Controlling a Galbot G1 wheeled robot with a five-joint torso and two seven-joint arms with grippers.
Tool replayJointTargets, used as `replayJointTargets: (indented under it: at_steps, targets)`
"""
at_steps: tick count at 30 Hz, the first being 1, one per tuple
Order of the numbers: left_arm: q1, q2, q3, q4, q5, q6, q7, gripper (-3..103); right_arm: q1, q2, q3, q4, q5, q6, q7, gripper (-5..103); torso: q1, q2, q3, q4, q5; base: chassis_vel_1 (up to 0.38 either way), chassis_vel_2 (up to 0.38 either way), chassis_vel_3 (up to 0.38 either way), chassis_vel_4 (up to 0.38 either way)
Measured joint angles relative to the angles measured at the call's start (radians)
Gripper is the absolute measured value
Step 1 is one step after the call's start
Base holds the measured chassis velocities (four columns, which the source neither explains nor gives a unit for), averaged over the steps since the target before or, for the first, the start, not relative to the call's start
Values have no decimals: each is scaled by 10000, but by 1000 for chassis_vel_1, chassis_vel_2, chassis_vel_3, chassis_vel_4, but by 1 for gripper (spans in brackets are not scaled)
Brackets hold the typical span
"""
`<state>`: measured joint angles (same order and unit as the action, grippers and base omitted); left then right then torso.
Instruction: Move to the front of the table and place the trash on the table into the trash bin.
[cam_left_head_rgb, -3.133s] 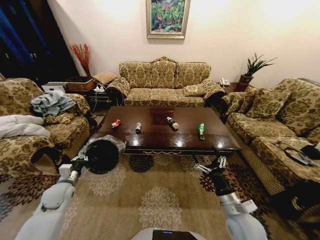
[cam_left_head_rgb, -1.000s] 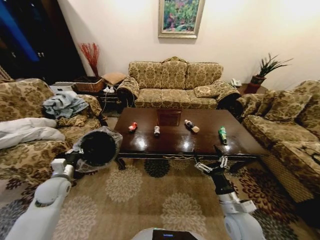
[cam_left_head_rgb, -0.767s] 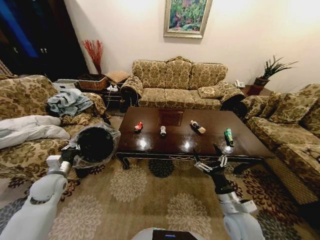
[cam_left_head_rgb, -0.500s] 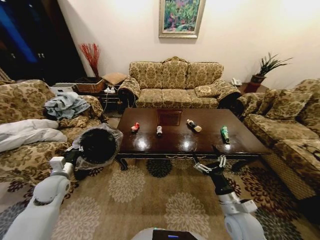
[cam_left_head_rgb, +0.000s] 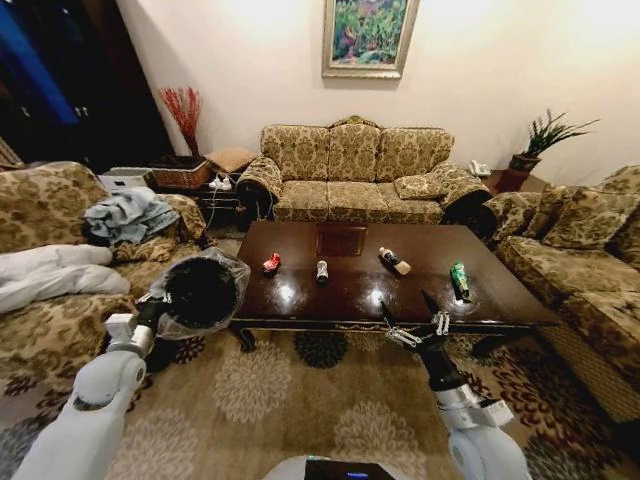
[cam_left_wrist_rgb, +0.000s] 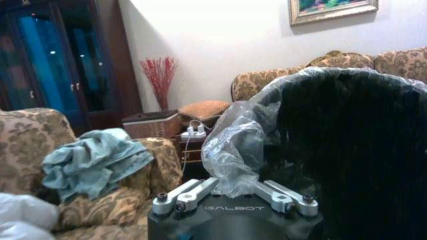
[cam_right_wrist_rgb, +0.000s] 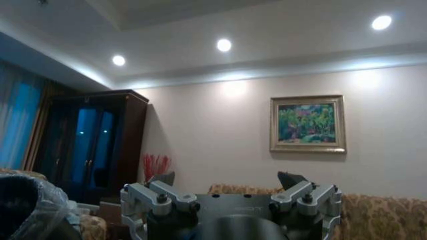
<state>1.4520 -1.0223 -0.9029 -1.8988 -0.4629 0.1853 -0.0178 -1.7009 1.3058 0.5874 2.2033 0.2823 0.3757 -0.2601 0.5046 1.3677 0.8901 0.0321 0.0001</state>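
right gripper (cam_left_head_rgb: 412, 318): nearest, raised over the rug just short of the table's near edge, fingers spread wide, nothing held. Right wrist view shows both fingers (cam_right_wrist_rgb: 163, 179) standing well apart with only the far wall between them.
left gripper (cam_left_head_rgb: 152, 308): off the table's left near corner, clamped on the bin's bagged rim. Left wrist view shows the fingers (cam_left_wrist_rgb: 183, 195) pinching the plastic liner.
trash bin (cam_left_head_rgb: 201, 292): black, round, clear bag liner, held up in the air with its mouth facing the camera, beside the table's left end, not touching it.
table (cam_left_head_rgb: 300, 300): dark glossy wood, directly ahead, long side toward the robot, square inlay at the far middle.
red can (cam_left_head_rgb: 271, 264): crushed, on the table's left part, closest item to the bin.
silver-black can (cam_left_head_rgb: 322, 270): just right of the red can, apart from it, lying on its side.
dark bottle (cam_left_head_rgb: 394, 261): white cap, lying at an angle right of centre, slightly farther back.
green bottle (cam_left_head_rgb: 459, 278): lying toward the table's right end, nearest the right gripper's side.
sofa (cam_left_head_rgb: 353, 173): patterned, behind the table against the far wall.
painting (cam_left_head_rgb: 369, 35): framed, on the wall above the sofa.
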Motion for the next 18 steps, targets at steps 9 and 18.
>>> replayJointTargets:
  at_steps: [9, 18]
  targets:
    - [8, -8, 3, 16, -9, -60, 13, 0, 155, -6, -83, -126, -53, 374, 198, 100, 5, -3, 1, 3, -4, -227, 243, 233, -229]
    - [9, -26, 7, 25, -15, -73, 50, 0, 186, 9, -8, -191, -188, 304, 205, 100, 0, -4, 2, 1, -1, -48, 59, 47, -52]
